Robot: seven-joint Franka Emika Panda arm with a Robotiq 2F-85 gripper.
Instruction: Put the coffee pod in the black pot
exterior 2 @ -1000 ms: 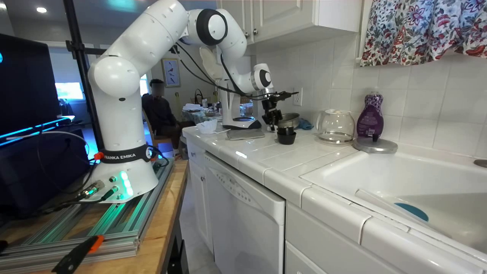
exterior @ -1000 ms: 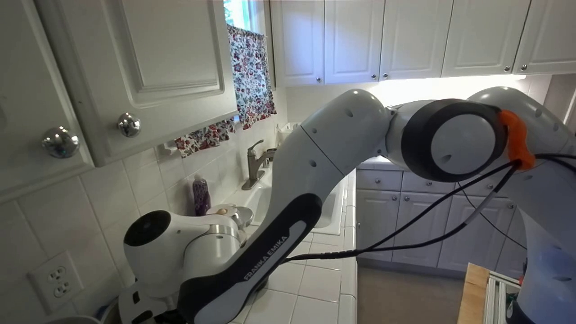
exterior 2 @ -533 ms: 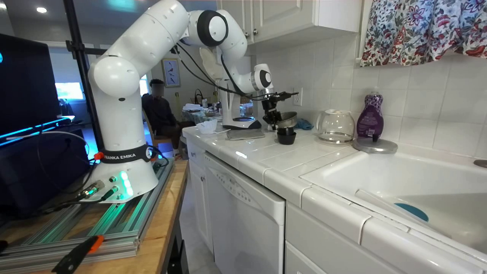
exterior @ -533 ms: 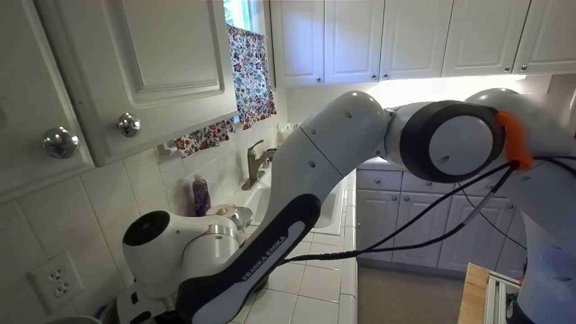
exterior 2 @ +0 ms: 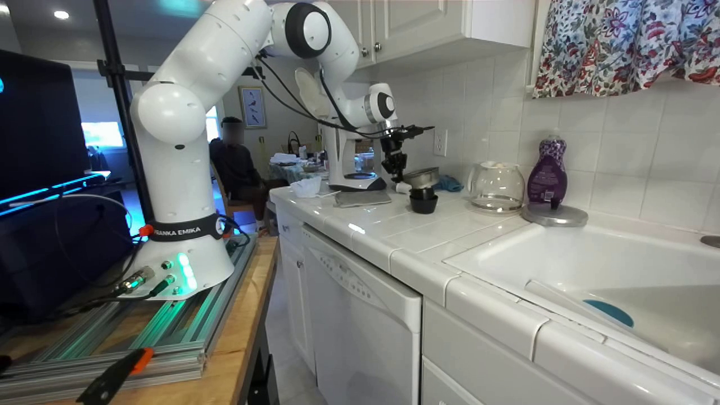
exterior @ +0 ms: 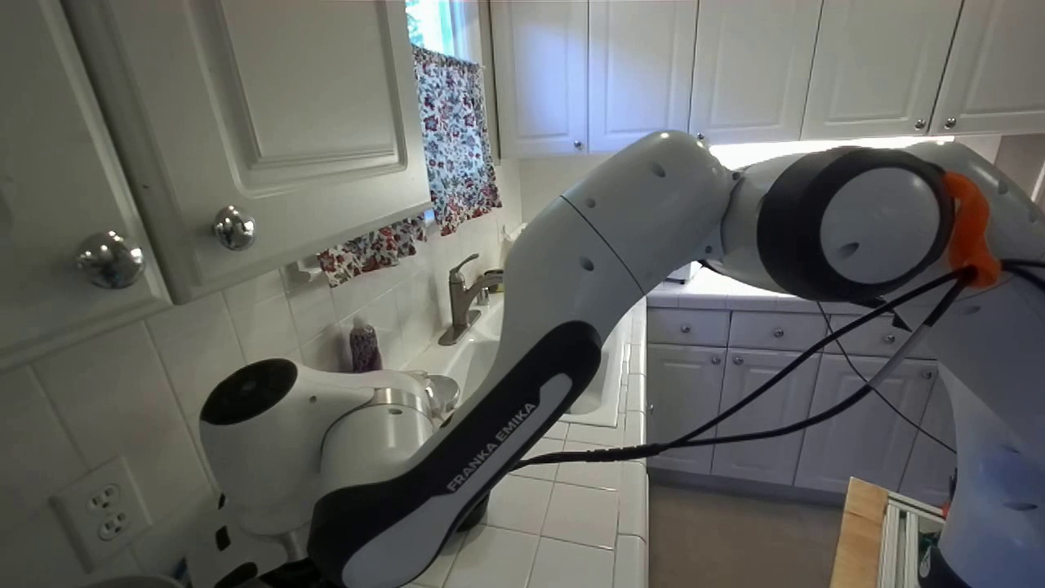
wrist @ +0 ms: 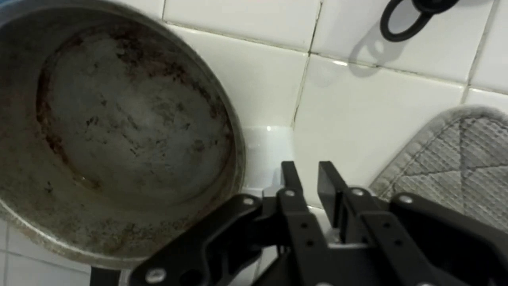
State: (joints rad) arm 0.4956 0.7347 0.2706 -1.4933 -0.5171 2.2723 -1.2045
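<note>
A black cup-sized vessel, likely the black pot (exterior 2: 423, 205), stands on the counter in an exterior view; another black piece sits on or behind it. In the wrist view a black ring-ended part (wrist: 408, 33) shows at the top right. A small white thing (wrist: 264, 153), possibly the coffee pod, lies between the wide grey pan (wrist: 131, 131) and my left finger; it also shows beside the pan in an exterior view (exterior 2: 403, 187). My gripper (wrist: 307, 167) is partly open, nothing seen between its fingertips. In an exterior view it hovers above the white thing (exterior 2: 397, 172).
The wide pan's black handle (wrist: 105, 276) points down the wrist view. A grey quilted mitt (wrist: 448, 171) lies on the right. A glass carafe (exterior 2: 495, 188), a purple bottle (exterior 2: 547, 174), a lid (exterior 2: 554, 215) and the sink (exterior 2: 506, 247) are farther along. A cabinet (exterior 2: 422, 28) hangs above.
The arm has risen and drawn back, lifting the gripper. The wide pan has shifted and its rim now shows nearly edge-on. The white thing on the counter shows more clearly.
</note>
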